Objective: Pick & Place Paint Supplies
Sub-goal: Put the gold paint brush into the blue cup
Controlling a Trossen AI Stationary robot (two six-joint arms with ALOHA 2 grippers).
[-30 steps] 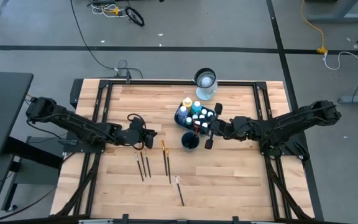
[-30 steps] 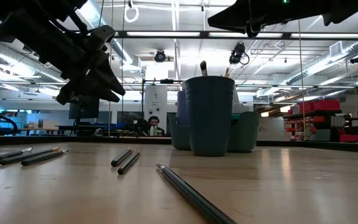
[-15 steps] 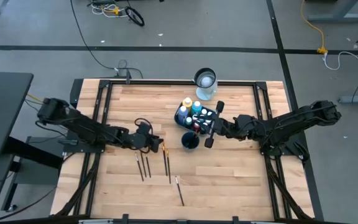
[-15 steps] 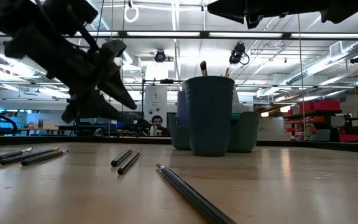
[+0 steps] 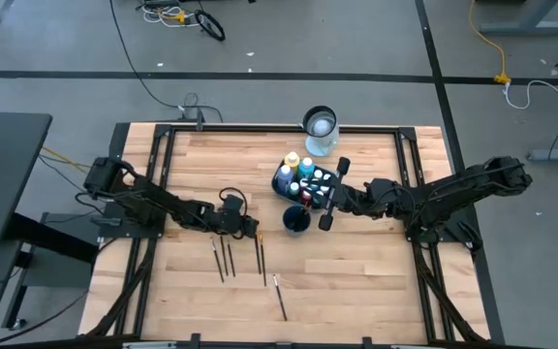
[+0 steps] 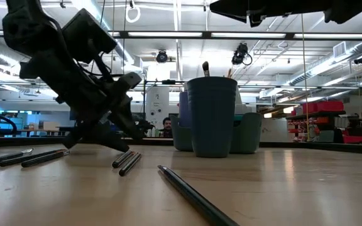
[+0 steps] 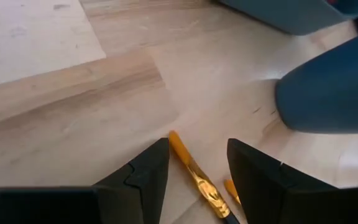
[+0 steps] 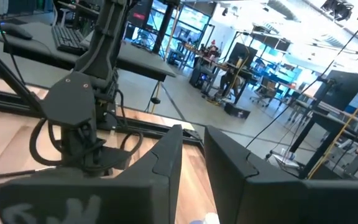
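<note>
At table centre, the left gripper [image 5: 250, 227] hangs low over the wood, its fingers [image 7: 145, 174] spread apart on either side of the orange tip of one brush [image 7: 194, 177] without touching it. At 3 o'clock from it stands a dark blue cup [image 5: 296, 219] holding a brush upright; at 6 o'clock lie the remaining loose brushes [image 5: 227, 258], dark-handled and roughly parallel, with one more [image 5: 280, 297] well apart toward 5 o'clock. At 1 o'clock from the cup sits a dark caddy [image 5: 286, 176] of small paint bottles [image 5: 305, 175] with white caps, a yellow bottle [image 5: 291, 161] among them, and beyond it a clear glass jar [image 5: 320, 129].

The right gripper [image 5: 332, 193] waits raised just beside the caddy at 3 o'clock, its fingers [image 8: 166, 158] narrowly parted and holding nothing.

Only the left wrist view shows the orange brush tip framed between the fingers. Only the low view shows the left gripper [image 6: 131, 129] nearly at table level, and a person [image 6: 166, 127] seated in the room behind. No writing is legible on any bottle.
</note>
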